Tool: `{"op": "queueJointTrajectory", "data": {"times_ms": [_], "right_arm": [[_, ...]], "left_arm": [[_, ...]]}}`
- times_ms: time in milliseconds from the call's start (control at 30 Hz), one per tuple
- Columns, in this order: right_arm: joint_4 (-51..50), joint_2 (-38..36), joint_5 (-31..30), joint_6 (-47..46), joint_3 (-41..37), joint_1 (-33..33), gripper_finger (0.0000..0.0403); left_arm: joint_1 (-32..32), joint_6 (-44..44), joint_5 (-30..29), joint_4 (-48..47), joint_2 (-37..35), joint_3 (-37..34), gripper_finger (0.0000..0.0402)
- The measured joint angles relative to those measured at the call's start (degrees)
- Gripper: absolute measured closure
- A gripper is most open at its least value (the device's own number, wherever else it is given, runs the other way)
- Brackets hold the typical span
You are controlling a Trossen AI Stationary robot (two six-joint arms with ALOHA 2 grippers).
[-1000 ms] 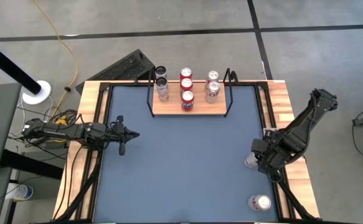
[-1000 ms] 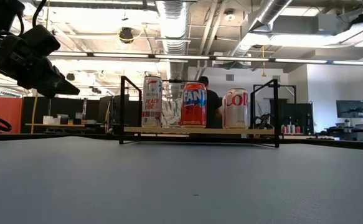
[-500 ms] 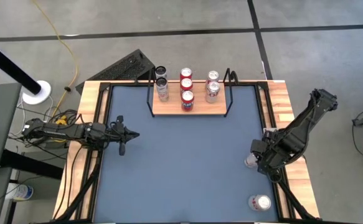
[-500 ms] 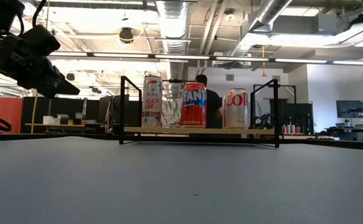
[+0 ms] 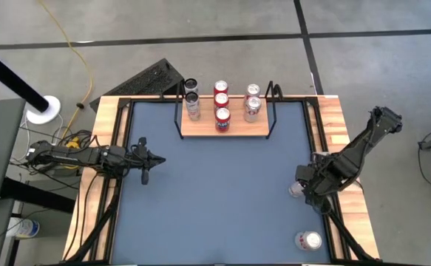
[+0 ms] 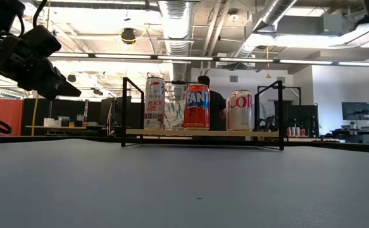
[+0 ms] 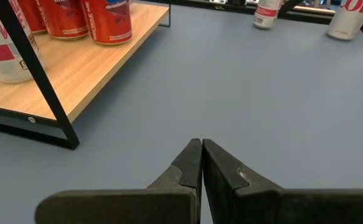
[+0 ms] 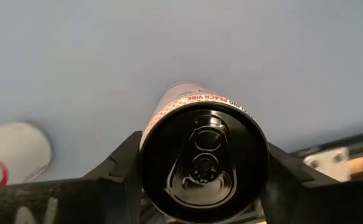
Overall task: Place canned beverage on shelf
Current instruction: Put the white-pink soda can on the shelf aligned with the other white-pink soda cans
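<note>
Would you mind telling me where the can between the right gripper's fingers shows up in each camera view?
High view: the peach can peeks out beside the right gripper, right table edge.
Low view: not in it.
Left wrist view: small, far across the mat.
Right wrist view: centre, top facing camera.
Shared landmark: the Coke can.

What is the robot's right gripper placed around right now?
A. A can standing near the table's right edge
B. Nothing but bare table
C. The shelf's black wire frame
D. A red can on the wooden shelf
A: the right wrist view shows the right gripper with a finger on each side of a can, far from the shelf.
</note>
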State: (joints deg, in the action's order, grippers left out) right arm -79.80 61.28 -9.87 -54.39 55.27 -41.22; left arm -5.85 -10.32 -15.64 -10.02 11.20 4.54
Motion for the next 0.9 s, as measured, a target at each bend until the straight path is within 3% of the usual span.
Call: {"op": "queueJointTrajectory", "data": {"times_ms": [233, 433, 900], "right_arm": [[5.54, 1.52, -2.04, 15.25, 4.43, 9.97, 0.0188], [8.57, 8.6, -1.53, 30.59, 11.08, 17.68, 0.0188], [8.23, 35.86, 5.24, 63.13, 43.5, 32.47, 0.0188]], "left_arm": [[0.0, 0.01, 0.0, 0.0, 0.0, 0.0, 0.0401], [0.0, -0.01, 0.02, 0.0, 0.0, 0.0, 0.0401], [0.0, 0.01, 0.02, 0.0, 0.0, 0.0, 0.0401]]}}
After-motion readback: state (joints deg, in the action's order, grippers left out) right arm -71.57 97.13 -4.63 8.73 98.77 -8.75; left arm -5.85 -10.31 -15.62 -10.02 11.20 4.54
